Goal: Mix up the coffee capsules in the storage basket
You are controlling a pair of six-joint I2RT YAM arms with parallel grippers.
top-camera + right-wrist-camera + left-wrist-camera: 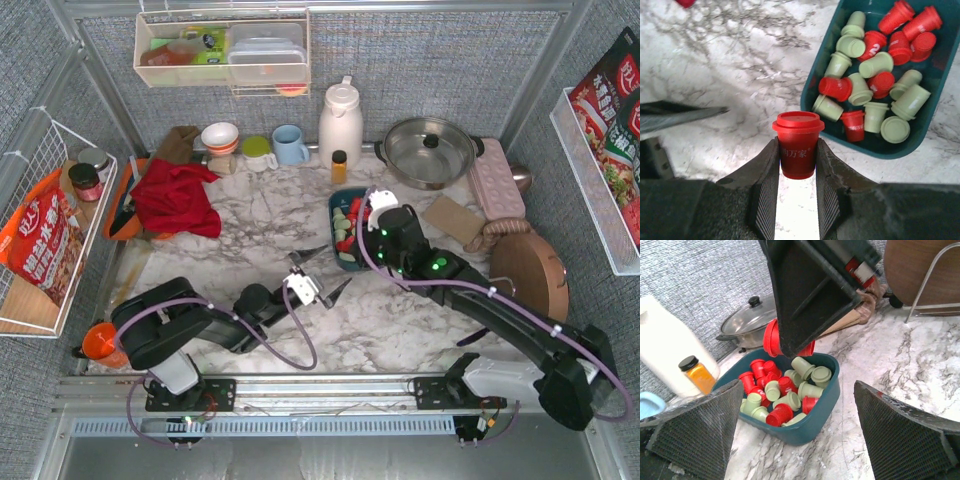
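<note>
Above the storage basket's [812, 422] front-left part, the right gripper [797, 160] pinches one red capsule [798, 127]. Let go this high and so near the edge, it could bounce off the piled coffee capsules [870, 65] or clip the wall and roll across the surface [740, 65]. Near-left of the basket, the left gripper [322, 272] sits spread wide and empty.

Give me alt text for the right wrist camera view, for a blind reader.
The right gripper pinches a red coffee capsule over the marble table. To the upper right, the teal storage basket holds a jumble of red and pale green capsules.
</note>
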